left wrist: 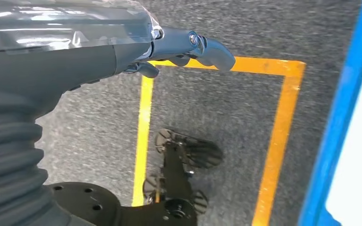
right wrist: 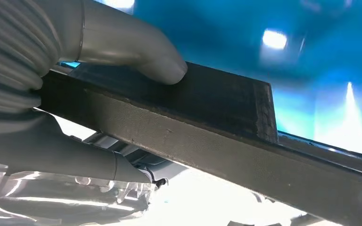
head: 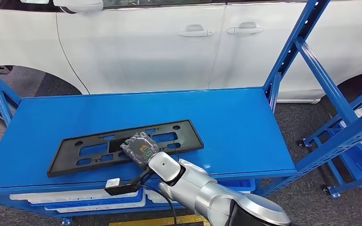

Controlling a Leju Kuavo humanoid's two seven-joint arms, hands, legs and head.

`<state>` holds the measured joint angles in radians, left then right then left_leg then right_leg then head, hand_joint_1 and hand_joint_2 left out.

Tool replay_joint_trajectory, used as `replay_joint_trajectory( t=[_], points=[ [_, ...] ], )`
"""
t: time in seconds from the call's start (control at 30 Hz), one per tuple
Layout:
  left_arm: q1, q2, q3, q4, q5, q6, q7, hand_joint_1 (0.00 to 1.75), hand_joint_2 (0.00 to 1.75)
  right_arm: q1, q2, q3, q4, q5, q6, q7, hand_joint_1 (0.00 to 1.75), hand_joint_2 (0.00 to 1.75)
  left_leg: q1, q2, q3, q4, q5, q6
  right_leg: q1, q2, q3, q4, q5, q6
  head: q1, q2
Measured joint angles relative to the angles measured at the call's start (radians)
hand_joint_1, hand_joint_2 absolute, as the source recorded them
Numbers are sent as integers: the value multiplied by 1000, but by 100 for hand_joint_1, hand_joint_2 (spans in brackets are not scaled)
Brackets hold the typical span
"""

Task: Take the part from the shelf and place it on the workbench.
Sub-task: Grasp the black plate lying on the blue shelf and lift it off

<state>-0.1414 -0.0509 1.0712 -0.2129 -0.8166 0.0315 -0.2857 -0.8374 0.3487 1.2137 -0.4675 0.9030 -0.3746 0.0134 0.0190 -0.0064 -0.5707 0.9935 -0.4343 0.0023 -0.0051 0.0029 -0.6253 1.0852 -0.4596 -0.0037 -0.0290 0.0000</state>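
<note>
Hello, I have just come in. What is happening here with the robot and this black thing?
The robot is working at a blue shelf beside a white car. Its right robot hand grips the near edge of a flat black part, fingers on top and thumb underneath. The part lies on the shelf top and is not on a workbench yet. The left robot hand hangs over the floor and holds nothing.
</note>
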Motion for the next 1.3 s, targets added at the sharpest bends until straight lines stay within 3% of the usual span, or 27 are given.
replay_joint_trajectory(
  t=[0.07, 0.13, 0.2, 0.23, 0.3, 0.37, 0.4, 0.43, 0.47, 0.53, 0.57, 0.67, 0.7, 0.77, 0.83, 0.87, 0.9, 0.93, 1.0, 1.07, 1.17, 1.23, 1.3],
  points=[
    [-3, 0, 4, 0, 19, -17, -40, 0, 175, -7, 0, -37, -6, -64, -45, -67, 143, 175, -3, 0, -3, 3, -2, -10, 3, 1, 29, -69, 17, -8, 0, 0],
    [-5, 1, 13, 0, 51, -44, -91, 0, 175, -4, -2, -110, -26, -157, -77, -189, 143, 175, -2, 1, -5, 1, -1, -23, 6, 3, 29, -75, 16, -18, 0, 0],
    [-7, 1, 24, 0, 70, -55, -134, 0, 175, 12, -7, -210, -76, -255, -77, -328, 143, 175, 2, 2, -13, 24, -20, -35, 4, 3, 34, -84, 20, -30, 0, 0],
    [-7, 1, 27, 0, 74, -56, -150, 0, 175, 26, -11, -262, -114, -300, -68, -388, 143, 175, 3, 2, -29, 63, -45, -39, 2, 2, 37, -88, 22, -35, 0, 0],
    [-6, 0, 31, 0, 80, -65, -167, 0, 175, 72, -23, -363, -212, -393, -27, -488, 143, 175, 4, 3, -89, 197, -111, -45, 3, 0, 39, -90, 21, -40, 0, 0],
    [-2, 0, 33, 0, 83, -74, -169, 0, 175, 140, -48, -454, -339, -502, 44, -562, 143, 175, 5, 3, -135, 292, -138, -48, 6, -3, 41, -89, 19, -42, 0, 0],
    [1, 0, 33, 0, 84, -76, -168, 0, 175, 178, -62, -497, -413, -568, 92, -590, 143, 175, 5, 3, -132, 284, -124, -47, 6, -3, 43, -88, 17, -41, 0, 0],
    [4, 1, 33, 0, 84, -77, -166, 0, 175, 215, -77, -537, -491, -638, 144, -614, 143, 175, 5, 3, -109, 237, -92, -45, 6, -3, 45, -88, 15, -39, 0, 0],
    [8, 1, 34, 0, 85, -77, -165, 0, 175, 250, -91, -573, -569, -711, 198, -634, 143, 175, 5, 3, -74, 162, -54, -43, 6, -3, 48, -86, 12, -36, 0, 0],
    [13, 2, 37, 0, 89, -76, -165, 0, 175, 314, -118, -638, -725, -849, 304, -667, 143, 175, 1, 1, -13, 41, -13, -34, 10, -2, 47, -82, 8, -28, 0, 0],
    [15, 2, 39, 0, 90, -74, -165, 0, 175, 344, -132, -665, -797, -908, 351, -679, 143, 175, -1, 0, -1, 14, -9, -28, 11, -2, 46, -81, 7, -24, 0, 0],
    [24, 2, 42, 0, 85, -65, -156, 0, 175, 430, -170, -730, -985, -1029, 461, -693, 143, 175, -2, -1, 2, 5, -11, -10, 11, -1, 45, -78, 4, -8, 0, 0],
    [26, 2, 42, 0, 83, -62, -144, 0, 175, 455, -181, -746, -1038, -1051, 491, -697, 143, 175, -1, 0, 4, 2, -9, -2, 10, -1, 40, -63, -9, -2, 0, 0],
    [26, 2, 42, 0, 80, -53, -113, 0, 175, 500, -202, -765, -1127, -1070, 544, -704, 143, 175, 2, 3, 6, -2, -4, 9, 7, -1, 0, 29, -68, 7, 0, 0],
    [27, 3, 42, 0, 74, -40, -84, 0, 175, 544, -219, -774, -1198, -1064, 584, -709, 143, 175, 1, 5, 4, 0, -3, 12, 3, -1, -64, 168, -134, 13, 0, 0],
    [29, 3, 42, 0, 70, -33, -73, 0, 175, 565, -224, -776, -1228, -1054, 598, -709, 143, 175, 1, 6, 2, 1, -3, 13, 1, -1, -84, 213, -147, 15, 0, 0],
    [30, 3, 42, 0, 66, -27, -64, 0, 175, 583, -228, -777, -1257, -1040, 607, -709, 143, 175, 1, 6, 0, 3, -3, 13, -1, -1, -86, 220, -140, 16, 0, 0],
    [31, 3, 42, 0, 62, -21, -56, 0, 175, 596, -232, -778, -1283, -1025, 612, -709, 143, 175, 1, 5, -2, 6, -3, 12, -4, -2, -67, 184, -115, 16, 0, 0],
    [32, 3, 42, 0, 54, -10, -43, 0, 175, 615, -238, -776, -1333, -991, 611, -709, 143, 175, 0, 4, -5, 12, -4, 9, -7, -2, 8, 40, -50, 13, 0, 0],
    [31, 3, 42, 0, 45, 0, -31, 0, 175, 628, -244, -771, -1377, -961, 608, -709, 143, 175, -4, 2, -10, 18, -3, -1, -5, -1, 52, -53, -17, 7, 0, 0],
    [31, 5, 41, 0, 37, 13, -14, 0, 175, 637, -256, -759, -1425, -951, 621, -709, 143, 175, -4, 1, -16, 18, 3, -22, -3, 1, 46, -64, -2, -10, 0, 0],
    [32, 7, 41, 0, 34, 18, -6, 0, 175, 637, -261, -753, -1446, -958, 631, -709, 143, 175, -1, 2, -29, 47, -31, -32, -6, -2, 37, -72, 14, -25, 0, 0],
    [32, 7, 41, 0, 32, 21, 1, 0, 175, 636, -266, -747, -1457, -966, 639, -709, 143, 175, 0, 2, -65, 151, -114, -38, -5, -4, 20, -76, 30, -34, 0, 0]
  ],
)
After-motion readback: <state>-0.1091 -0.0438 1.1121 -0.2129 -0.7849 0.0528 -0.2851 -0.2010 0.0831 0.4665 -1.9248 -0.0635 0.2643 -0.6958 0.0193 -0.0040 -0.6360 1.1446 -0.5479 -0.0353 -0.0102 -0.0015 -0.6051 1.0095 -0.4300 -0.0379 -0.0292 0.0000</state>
